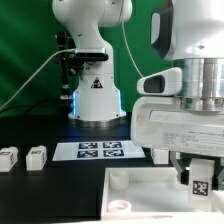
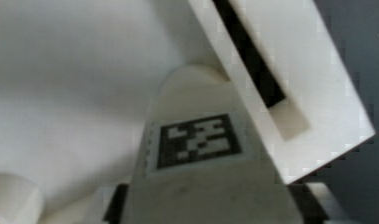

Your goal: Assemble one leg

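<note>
My gripper is shut on a leg, a small white block with a black-and-white tag. It holds the leg upright over the wide white panel, near the panel's corner on the exterior view's right. In the wrist view the leg fills the middle between my gripper's dark fingers, and its far end points at the panel's floor next to the raised rim. I cannot tell whether the leg touches the panel. Two more legs lie on the table at the exterior view's left.
The marker board lies on the black table between the loose legs and my gripper. The arm's white base stands behind it, before a green backdrop. A rounded white boss shows on the panel in the wrist view.
</note>
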`<state>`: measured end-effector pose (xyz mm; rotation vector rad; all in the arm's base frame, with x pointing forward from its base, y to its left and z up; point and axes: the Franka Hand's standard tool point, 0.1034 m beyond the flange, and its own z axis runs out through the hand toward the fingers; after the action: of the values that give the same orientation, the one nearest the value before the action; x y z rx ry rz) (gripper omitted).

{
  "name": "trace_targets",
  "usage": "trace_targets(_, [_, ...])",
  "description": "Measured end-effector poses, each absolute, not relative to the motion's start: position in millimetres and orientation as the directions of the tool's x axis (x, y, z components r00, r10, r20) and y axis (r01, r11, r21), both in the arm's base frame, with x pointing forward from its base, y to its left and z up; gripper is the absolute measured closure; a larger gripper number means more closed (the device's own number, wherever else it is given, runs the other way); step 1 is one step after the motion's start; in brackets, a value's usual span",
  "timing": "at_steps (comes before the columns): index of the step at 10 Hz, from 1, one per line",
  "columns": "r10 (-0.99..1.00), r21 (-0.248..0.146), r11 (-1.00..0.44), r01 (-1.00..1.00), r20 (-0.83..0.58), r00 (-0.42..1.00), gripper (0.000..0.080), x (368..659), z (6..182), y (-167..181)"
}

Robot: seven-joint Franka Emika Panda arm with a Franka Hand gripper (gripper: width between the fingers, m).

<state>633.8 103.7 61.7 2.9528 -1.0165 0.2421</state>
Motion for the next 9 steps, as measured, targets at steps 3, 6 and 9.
trace_targets(3, [-0.744,-0.031,-0.663,-0.748,0.145,0.653,0.0487,630.4,62.1,87.2])
trace_targets(6, [-0.807,-0.015,-0.578,-0.816,0.159,0.568,0.0482,627.8,62.8,74.7])
trace_targets(9, [-0.808,-0.015,-0.577,-0.817,0.158,0.567,0.0428,627.8,62.6,73.9])
